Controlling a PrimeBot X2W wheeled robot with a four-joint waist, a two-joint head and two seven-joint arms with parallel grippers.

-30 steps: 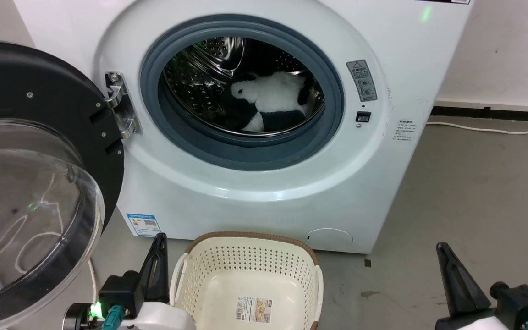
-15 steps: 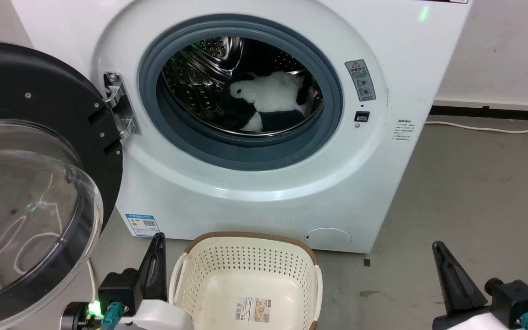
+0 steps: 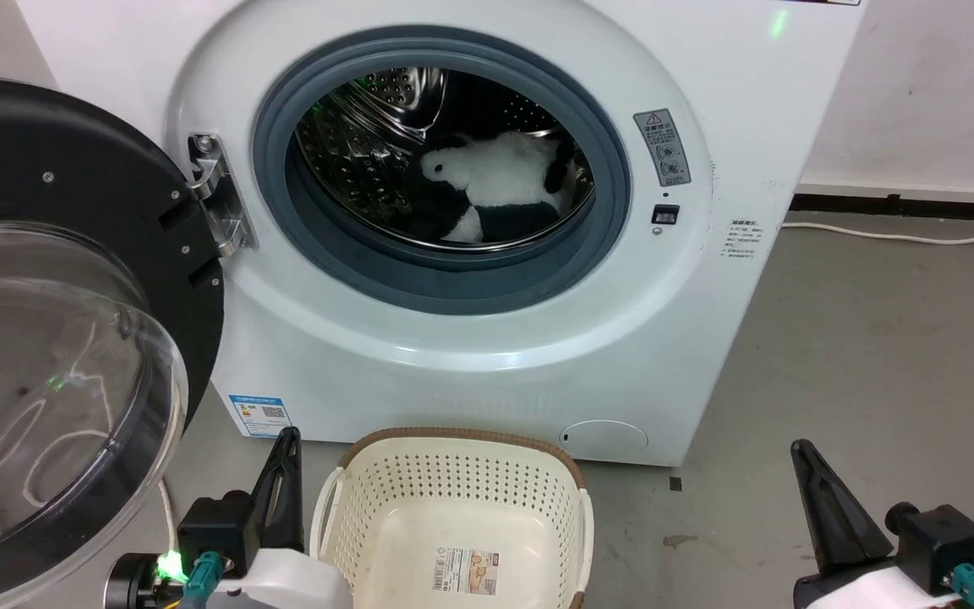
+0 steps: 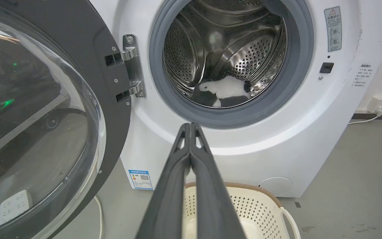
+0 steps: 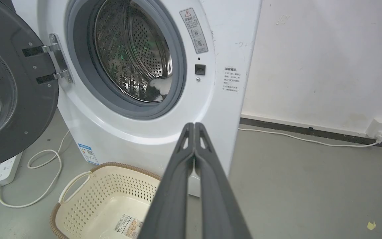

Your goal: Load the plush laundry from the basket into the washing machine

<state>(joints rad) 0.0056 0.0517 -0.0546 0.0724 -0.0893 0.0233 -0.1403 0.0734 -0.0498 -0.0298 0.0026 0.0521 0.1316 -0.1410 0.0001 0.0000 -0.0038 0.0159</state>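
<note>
Left gripper (image 3: pixel 287 440): fingers pressed together, nothing in them, tips pointing up, low at the left just beside the basket (image 3: pixel 462 436). In the left wrist view the left gripper (image 4: pixel 190 125) points at the lower edge of the grey door ring (image 4: pixel 230 119).

Left of it the door (image 3: pixel 47 169) hangs wide open, and its glass bulge crowds that side. We judge there is little room for the left arm to swing outward.

Basket sits on the floor against the washing machine (image 3: pixel 453 372), with only a paper label (image 3: pixel 466 571) on its bottom.

Plush laundry (image 3: pixel 504 173) is inside the drum (image 3: pixel 352 152), low and right of its centre. It is up and ahead of both grippers and touches neither. Its long axis runs roughly across the opening, white body on top and dark parts below. We see it also from the left wrist (image 4: pixel 225 91), and a corner of it from the right wrist (image 5: pixel 162 87).

We judge the loading done, with only the door left if it is wanted. The left arm is nearer both the plush and the door.

Right gripper (image 3: pixel 800 447): fingers together and empty, well apart from the basket, out past the machine's right edge. Bare floor (image 3: pixel 876 338) around it gives open room. A cable (image 5: pixel 293 137) runs along the wall behind, clear of it.
</note>
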